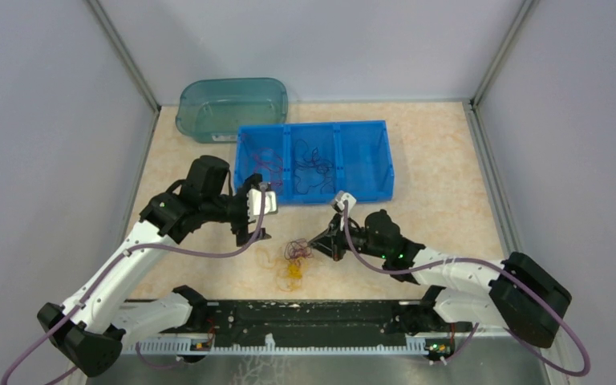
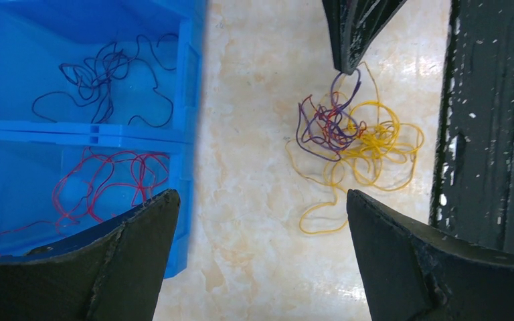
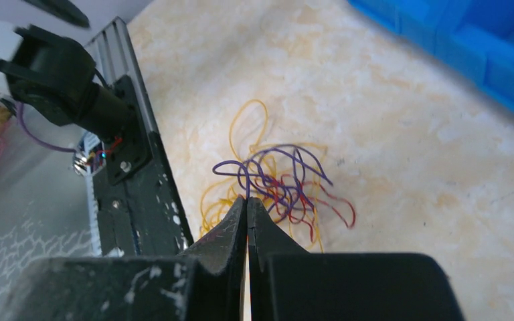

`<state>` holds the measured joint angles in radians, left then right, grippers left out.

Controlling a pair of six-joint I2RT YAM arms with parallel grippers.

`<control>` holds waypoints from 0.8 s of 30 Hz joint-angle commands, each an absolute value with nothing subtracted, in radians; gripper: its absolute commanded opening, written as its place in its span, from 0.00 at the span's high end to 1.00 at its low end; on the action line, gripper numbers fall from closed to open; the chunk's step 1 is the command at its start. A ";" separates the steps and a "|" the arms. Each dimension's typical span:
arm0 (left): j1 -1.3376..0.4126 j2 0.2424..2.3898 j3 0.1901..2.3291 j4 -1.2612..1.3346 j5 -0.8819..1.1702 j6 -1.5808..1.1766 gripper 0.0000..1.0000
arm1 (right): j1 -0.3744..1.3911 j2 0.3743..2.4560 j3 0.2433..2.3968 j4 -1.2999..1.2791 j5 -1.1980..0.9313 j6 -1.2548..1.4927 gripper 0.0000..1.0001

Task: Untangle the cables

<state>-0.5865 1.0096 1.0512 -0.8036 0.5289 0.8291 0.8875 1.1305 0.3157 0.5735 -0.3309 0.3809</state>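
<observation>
Cables [image 1: 294,255] beside right hand [image 1: 316,243]

Blue three-compartment bin [image 1: 353,125] mid-table; teal translucent tub [image 1: 208,120] behind its left corner; beige marbled tabletop [image 1: 441,200].

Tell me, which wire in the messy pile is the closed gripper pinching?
The purple cable: its loop runs into the right gripper's shut tips. The red cable and yellow cable lie loose.
</observation>
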 commanded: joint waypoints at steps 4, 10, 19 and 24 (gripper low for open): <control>-0.583 0.980 1.043 -0.714 0.675 0.650 0.00 | 0.895 1.069 0.488 0.606 -0.373 0.371 1.00; -0.583 0.964 0.974 -0.622 0.734 0.549 0.01 | 0.894 1.087 0.554 0.677 -0.435 0.415 1.00; -0.583 0.960 0.904 -0.518 0.765 0.464 0.05 | 0.894 1.137 0.609 0.770 -0.495 0.483 1.00; -0.583 0.946 0.859 -0.394 0.820 0.350 0.07 | 0.896 1.154 0.630 0.802 -0.502 0.509 1.00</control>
